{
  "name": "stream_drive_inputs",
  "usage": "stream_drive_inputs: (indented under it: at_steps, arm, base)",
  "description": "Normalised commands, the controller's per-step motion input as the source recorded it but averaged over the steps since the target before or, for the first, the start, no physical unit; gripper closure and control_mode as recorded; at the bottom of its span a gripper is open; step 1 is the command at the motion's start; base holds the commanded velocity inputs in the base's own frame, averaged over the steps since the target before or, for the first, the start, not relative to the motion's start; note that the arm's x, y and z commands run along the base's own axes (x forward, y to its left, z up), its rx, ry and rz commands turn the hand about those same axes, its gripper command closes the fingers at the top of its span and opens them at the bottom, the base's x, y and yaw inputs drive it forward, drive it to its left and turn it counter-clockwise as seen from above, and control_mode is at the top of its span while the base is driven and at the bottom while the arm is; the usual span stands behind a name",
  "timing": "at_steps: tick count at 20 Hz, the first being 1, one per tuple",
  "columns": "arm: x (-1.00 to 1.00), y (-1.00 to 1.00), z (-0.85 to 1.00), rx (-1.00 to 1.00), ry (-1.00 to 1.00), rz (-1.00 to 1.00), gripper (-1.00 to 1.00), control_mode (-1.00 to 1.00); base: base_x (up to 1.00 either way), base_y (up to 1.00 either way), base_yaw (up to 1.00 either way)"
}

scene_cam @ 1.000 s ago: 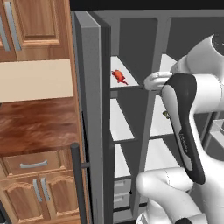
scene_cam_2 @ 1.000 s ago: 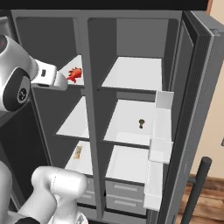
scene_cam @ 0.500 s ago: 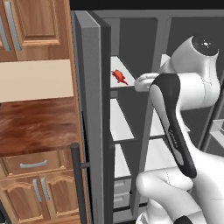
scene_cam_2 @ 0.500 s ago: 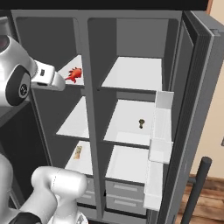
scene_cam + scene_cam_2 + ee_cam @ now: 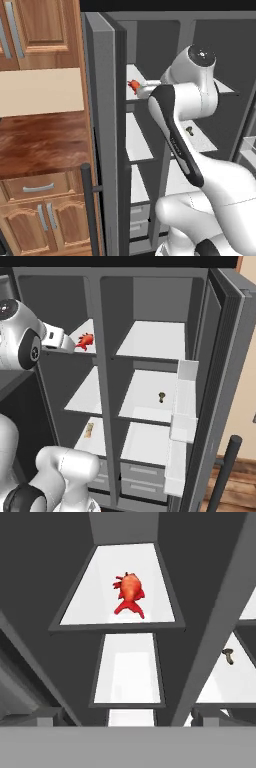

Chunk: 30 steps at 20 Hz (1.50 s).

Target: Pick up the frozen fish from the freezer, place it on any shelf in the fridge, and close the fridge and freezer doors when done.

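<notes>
Hand view: jaws spread wide, holding nothing; frozen fish (image 5: 129,593) lies on the top freezer (image 5: 60,301) shelf.

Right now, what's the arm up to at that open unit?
The arm is reaching into the freezer, its hand open and just short of the frozen fish, which lies on the freezer's top narrow shelf, not yet gripped. Both doors stand open. A small dark item sits on the fridge's middle shelf.

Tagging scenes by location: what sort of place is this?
A simulated home kitchen, most likely. An open side-by-side fridge and freezer hold white shelves with a frozen fish, and wooden cabinets stand over a wood counter.
</notes>
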Motion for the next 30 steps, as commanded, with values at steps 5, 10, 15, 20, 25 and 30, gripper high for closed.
stream_drive_inputs:
  at_steps: [5, 10, 15, 20, 25, 30]
  arm:
    - [0.62, 0.00, -0.02, 0.00, 0.00, 0.00, -1.00, -1.00]
    - [0.60, 0.00, -0.05, 0.00, 0.00, 0.00, -1.00, -1.00]
    - [0.42, 0.00, -0.28, 0.00, 0.00, 0.00, -1.00, -1.00]
    - [0.50, 0.00, -0.16, 0.00, 0.00, 0.00, -1.00, -1.00]
    - [0.62, 0.00, -0.07, 0.00, 0.00, -0.01, -1.00, -1.00]
    - [0.61, 0.01, -0.11, 0.03, 0.02, -0.03, -1.00, -1.00]
  base:
    - [0.00, 0.00, 0.00]
    - [0.00, 0.00, 0.00]
    - [0.00, 0.00, 0.00]
    - [0.00, 0.00, 0.00]
    - [0.00, 0.00, 0.00]
    - [0.00, 0.00, 0.00]
